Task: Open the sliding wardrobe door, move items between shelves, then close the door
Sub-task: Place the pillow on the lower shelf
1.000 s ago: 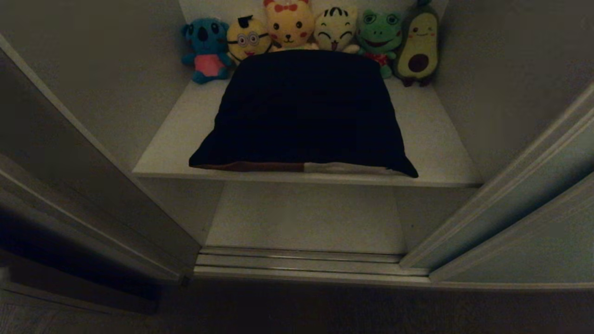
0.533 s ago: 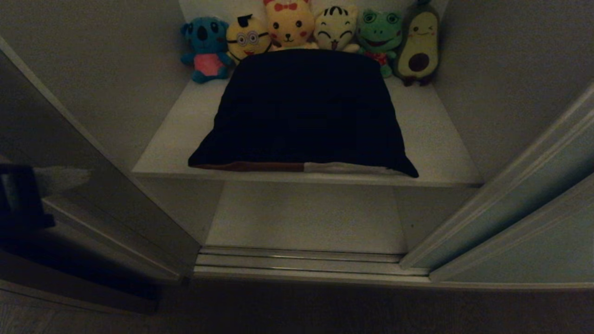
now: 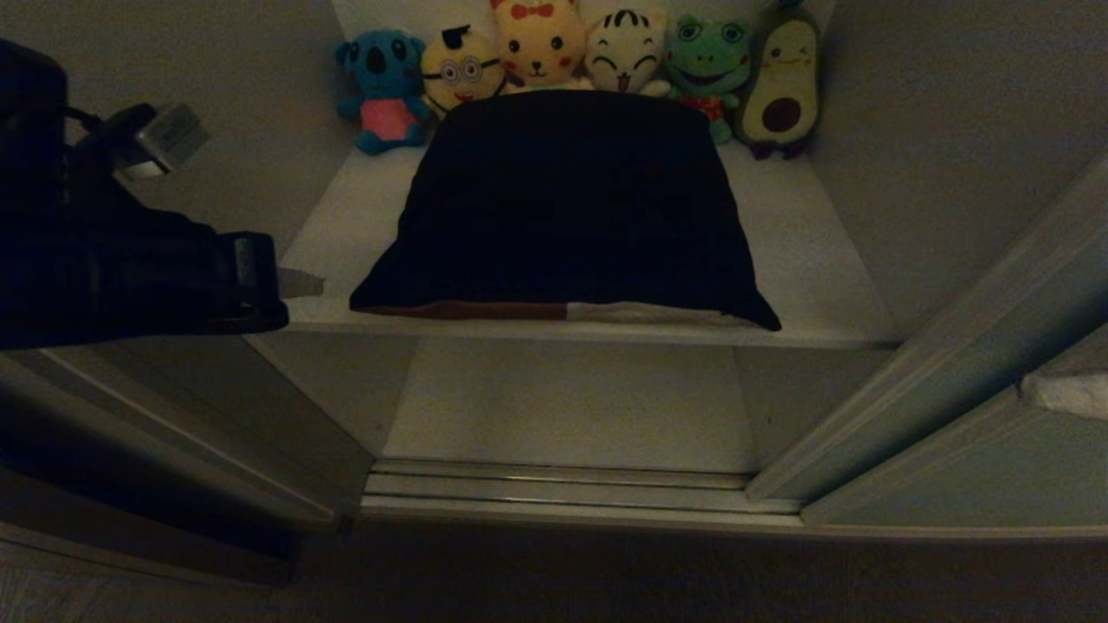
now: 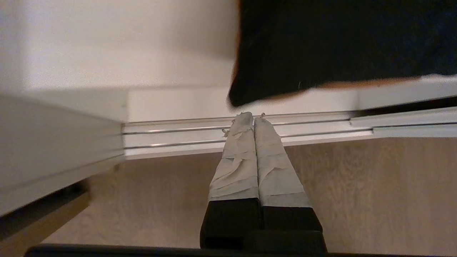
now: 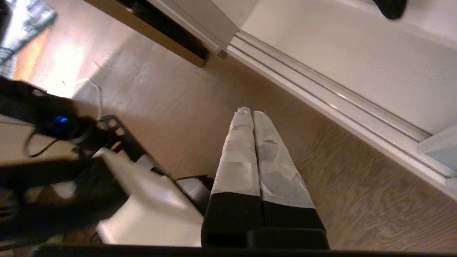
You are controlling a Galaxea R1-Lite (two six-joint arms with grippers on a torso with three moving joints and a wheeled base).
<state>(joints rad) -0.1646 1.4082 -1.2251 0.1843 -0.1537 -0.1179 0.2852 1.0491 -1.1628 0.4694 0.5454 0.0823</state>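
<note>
The wardrobe stands open, its sliding wardrobe door [image 3: 978, 467] pushed off to the right. On the upper of the shelves [image 3: 814, 260] lies a single cushion, its black side up, with a rust-brown edge [image 3: 467, 310] and a pale edge [image 3: 649, 313] showing beneath. My left gripper [image 3: 299, 283] is shut and empty, level with that shelf's front left corner. In the left wrist view its fingertips [image 4: 246, 119] point toward the black cushion [image 4: 339, 43]. My right gripper [image 5: 251, 113], shut and empty, hangs over the floor; its tip [image 3: 1052, 391] shows at the right edge.
Several plush toys [image 3: 623, 61] line the back of the upper shelf. A bare lower shelf [image 3: 571, 407] lies below it, behind the silver floor track [image 3: 563, 493]. A grey panel [image 3: 173, 407] flanks the opening on the left. My own base [image 5: 142, 200] sits on the wooden floor [image 5: 357, 200].
My left arm has moved from the lower left into view and reached the shelf's front left corner. The right gripper's tip has entered at the right edge. The cushion has not moved.
</note>
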